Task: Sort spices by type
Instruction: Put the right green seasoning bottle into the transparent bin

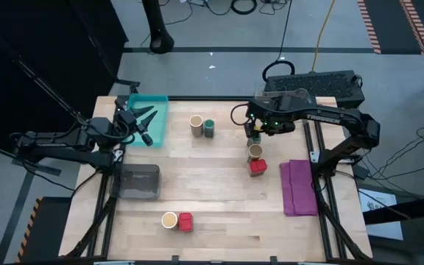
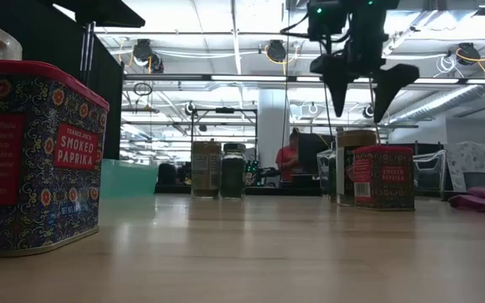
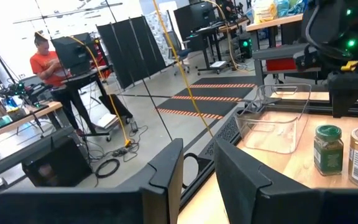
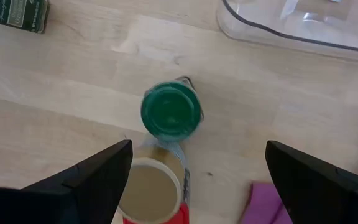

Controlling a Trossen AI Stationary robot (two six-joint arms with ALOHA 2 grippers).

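High view, L to R pls: where's every spice jar, and what are the jaws doing? (asks benchrat)

tablecam: OK, quick rundown.
- Far left: left gripper [image 1: 146, 125] hangs over the teal tray [image 1: 159, 103] at the back-left corner. Jaws are a bit apart w/ nothing between them.
- Clear bin [image 1: 139, 182] sits on the wood nearer the front, below the tray in that view.
- Front edge, left of centre: front tan jar [image 1: 169, 219] and front red tin [image 1: 185, 221], touching or as good as.
- Back centre: back tan jar [image 1: 196, 125] w/ the back green-lid jar [image 1: 209, 128] right beside it.
- Right of centre there's a column of three. The second green-lid jar [image 4: 168, 112] is farthest back, then the mid tan jar [image 1: 255, 152], then the mid red tin [image 1: 258, 167].
- Far right: purple cloth [image 1: 299, 188], flat on the table.

benchrat: and the right arm?

tablecam: Right gripper [image 2: 359, 114] is straight above that second green-lid jar. Jaws are spread wide, one finger either side of the lid in the right wrist view. Low view shows the tips well above the jars — not touching anything, holding nothing. Also a person in a red top in the room behind the table, fwiw.
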